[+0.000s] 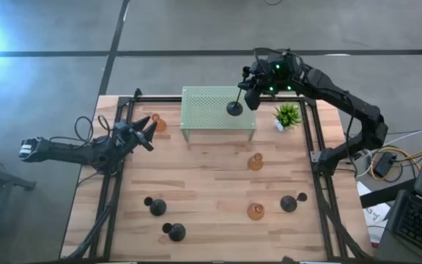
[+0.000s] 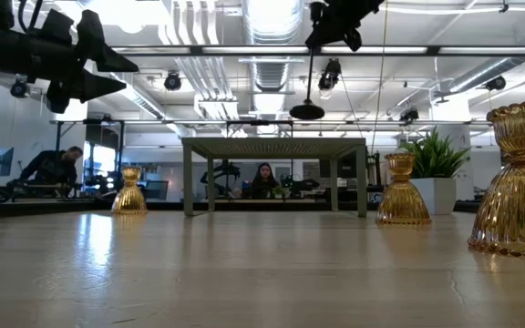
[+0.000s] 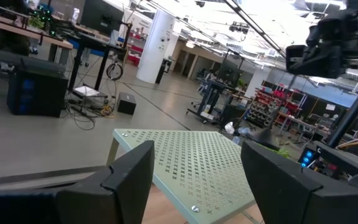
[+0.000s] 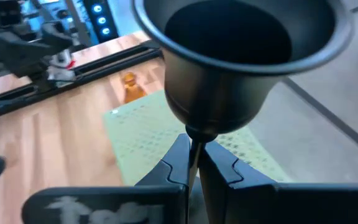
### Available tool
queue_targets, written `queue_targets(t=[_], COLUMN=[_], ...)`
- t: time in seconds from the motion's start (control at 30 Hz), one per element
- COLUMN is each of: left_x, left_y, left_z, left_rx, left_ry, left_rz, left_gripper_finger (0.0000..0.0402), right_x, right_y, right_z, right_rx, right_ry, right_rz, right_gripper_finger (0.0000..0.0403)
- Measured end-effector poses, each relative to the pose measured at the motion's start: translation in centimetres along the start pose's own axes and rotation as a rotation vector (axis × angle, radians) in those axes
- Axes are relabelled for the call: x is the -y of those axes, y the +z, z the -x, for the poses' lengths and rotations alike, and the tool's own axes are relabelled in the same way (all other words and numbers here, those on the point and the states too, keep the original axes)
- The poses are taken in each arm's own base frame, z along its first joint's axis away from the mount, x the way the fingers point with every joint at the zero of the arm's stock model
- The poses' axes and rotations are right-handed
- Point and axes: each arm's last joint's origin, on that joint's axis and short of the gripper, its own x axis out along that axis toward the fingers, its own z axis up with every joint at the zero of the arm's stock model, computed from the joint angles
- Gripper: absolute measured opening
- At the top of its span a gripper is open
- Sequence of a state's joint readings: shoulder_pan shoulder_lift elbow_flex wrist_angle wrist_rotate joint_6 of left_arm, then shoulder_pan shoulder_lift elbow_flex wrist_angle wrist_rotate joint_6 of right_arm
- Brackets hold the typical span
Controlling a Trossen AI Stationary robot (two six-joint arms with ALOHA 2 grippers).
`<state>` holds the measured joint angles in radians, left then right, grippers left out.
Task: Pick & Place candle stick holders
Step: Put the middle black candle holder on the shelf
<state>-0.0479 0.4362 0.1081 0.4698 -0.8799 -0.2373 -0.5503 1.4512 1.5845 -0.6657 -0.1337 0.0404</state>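
My right gripper [image 1: 249, 94] is pinching a black holder [image 1: 235, 108] above the green stand's [image 1: 211, 103] right edge; left gripper [image 1: 149, 132] hangs spread.

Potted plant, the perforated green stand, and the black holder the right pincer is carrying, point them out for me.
potted plant [image 1: 288, 114], high view, on its green leaves.
perforated green stand [image 1: 207, 108], high view, on its bare mesh top.
black holder [image 1: 234, 108], high view, on its round base.
right pincer [image 4: 193, 163], right wrist view, between the fingertips shut on the stem.
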Motion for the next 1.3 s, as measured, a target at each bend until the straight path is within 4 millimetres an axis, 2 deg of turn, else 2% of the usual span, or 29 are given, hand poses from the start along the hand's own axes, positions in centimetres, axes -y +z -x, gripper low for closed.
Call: queue_targets(t=[0.23, 0.6, 0.9, 1.3], left_x=[0.0, 0.0, 0.0, 0.0], left_y=[0.0, 0.0, 0.0, 0.0], left_z=[0.0, 0.0, 0.0, 0.0], left_rx=[0.0, 0.0, 0.001, 0.001], left_ry=[0.0, 0.003, 0.006, 0.007], left_rz=[-0.001, -0.002, -0.026, -0.026], left_gripper_finger=[0.0245, 0.0245, 0.0245, 0.0245], right_x=[2.8, 6.1, 7.5, 8.6], right_y=[0.1, -0.5, -0.9, -1.0], right_z=[-0.8, -2.7, -4.1, -3.9], right_rx=[0.008, -0.028, -0.044, -0.049], right_ry=[-0.072, -0.113, -0.118, -0.145], right_rz=[0.001, -0.017, 0.002, 0.024], right_gripper_finger=[0.0011, 0.0011, 0.0011, 0.0011])
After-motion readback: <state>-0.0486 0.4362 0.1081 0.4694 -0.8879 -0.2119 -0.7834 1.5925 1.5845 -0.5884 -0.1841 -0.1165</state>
